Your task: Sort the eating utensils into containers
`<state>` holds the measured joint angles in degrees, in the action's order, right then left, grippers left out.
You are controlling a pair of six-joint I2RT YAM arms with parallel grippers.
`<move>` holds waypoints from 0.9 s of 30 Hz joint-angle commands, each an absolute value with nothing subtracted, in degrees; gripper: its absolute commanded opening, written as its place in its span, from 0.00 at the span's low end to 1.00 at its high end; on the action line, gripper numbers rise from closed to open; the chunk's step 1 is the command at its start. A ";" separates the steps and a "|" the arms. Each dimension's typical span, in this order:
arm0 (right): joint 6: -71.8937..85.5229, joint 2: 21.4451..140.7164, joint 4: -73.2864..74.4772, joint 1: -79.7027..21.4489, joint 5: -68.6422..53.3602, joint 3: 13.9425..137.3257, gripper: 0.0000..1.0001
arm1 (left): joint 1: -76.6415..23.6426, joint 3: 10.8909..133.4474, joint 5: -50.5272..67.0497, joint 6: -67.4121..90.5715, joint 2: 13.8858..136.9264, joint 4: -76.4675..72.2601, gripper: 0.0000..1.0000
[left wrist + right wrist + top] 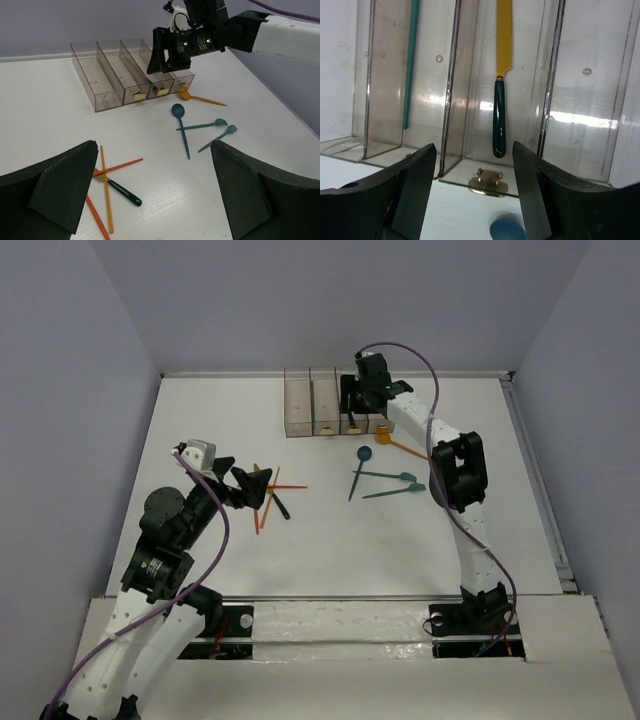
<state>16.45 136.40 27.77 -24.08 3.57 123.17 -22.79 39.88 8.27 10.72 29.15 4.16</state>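
The containers [320,400] are a row of clear smoky bins at the back of the table. My right gripper [472,150] hangs open over their near end with nothing between its fingers. A knife [500,120] with a gold blade and dark green handle lies in the bin straight ahead. A teal utensil [410,65] lies in the bin to its left. My left gripper [154,145] is wide open above orange sticks [106,190] and a dark green-handled piece [122,192]. A blue spoon [181,125], teal spoon [202,125], teal fork [217,138] and orange spoon [200,97] lie loose.
White walls close the table on three sides, and the containers stand against the back one. The right arm [455,470] stretches over the table's right half, beside the loose spoons. A raised rail [535,490] runs along the right edge.
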 commanded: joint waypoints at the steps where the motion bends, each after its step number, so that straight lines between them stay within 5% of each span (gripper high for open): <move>1: 15.65 124.92 21.98 -24.35 0.53 119.90 0.69 | -23.03 41.57 8.09 10.11 29.71 2.28 0.99; 8: 14.42 107.33 10.73 -32.77 -7.38 91.44 0.61 | -21.97 41.75 5.81 10.55 29.27 2.72 0.99; 14: 12.83 103.01 10.63 -42.69 -9.59 80.17 0.38 | -20.31 42.01 -0.34 12.39 29.27 3.69 0.99; 27: 17.75 114.60 11.07 -56.86 5.18 83.40 0.63 | -17.93 41.66 -3.52 13.71 29.53 3.87 0.99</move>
<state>15.92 110.83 12.43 -55.09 -1.37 79.94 -18.24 39.88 -3.31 13.17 29.08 5.34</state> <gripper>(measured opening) 0.621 0.991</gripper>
